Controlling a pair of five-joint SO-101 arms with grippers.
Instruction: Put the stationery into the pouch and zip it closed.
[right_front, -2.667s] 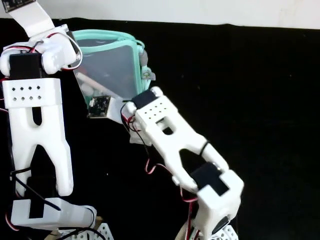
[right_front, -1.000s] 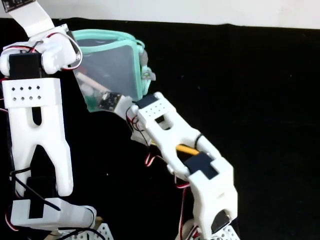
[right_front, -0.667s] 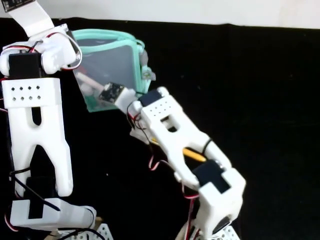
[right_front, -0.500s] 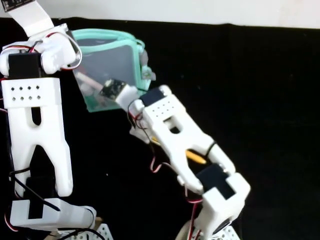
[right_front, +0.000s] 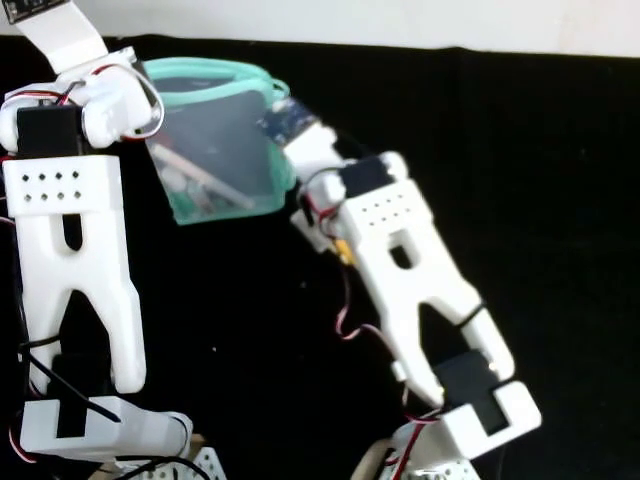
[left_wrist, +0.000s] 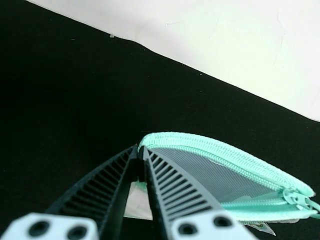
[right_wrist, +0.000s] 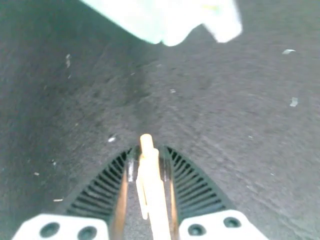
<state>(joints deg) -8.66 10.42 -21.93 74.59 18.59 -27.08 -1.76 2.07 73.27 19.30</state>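
Quick count: two white arms, one pouch (right_front: 205, 68), one pen outside it. In the high view the pouch sits up at 11 o'clock. It has mint-green fabric edging round a see-through front panel, is roughly rectangular, and its mouth gapes toward 12. Through the panel a slim pale stick (right_front: 205, 183) lies slanted, with a whitish lump (right_front: 180, 180) beside it (what either one is, can't tell).

The left arm (right_front: 50, 250) runs up the 9 o'clock side. Its wrist view has the left gripper (left_wrist: 140, 150) clenched on the pouch's corner, ribbed black fingers (left_wrist: 172, 187) pressed together over the mint rim. The zip (left_wrist: 225, 157) shows chunky moulded teeth in two rows parting from the slider (left_wrist: 300, 196), so it is unzipped.

The right arm (right_front: 380, 215) comes in from 5 o'clock, and its wrist covers part of the pouch's 3 o'clock edge. The right gripper (right_wrist: 146, 150) grasps the pen (right_wrist: 150, 187), a smooth cream-yellow barrel lying along the gap between the fingers, its blunt end poking just past the tips.

Beneath it lies the black table (right_wrist: 240, 110), a felt-like cloth flecked with lint, with the pouch a mint blur beyond the pen's tip. A white strip (right_front: 420, 20) borders the cloth at 12.
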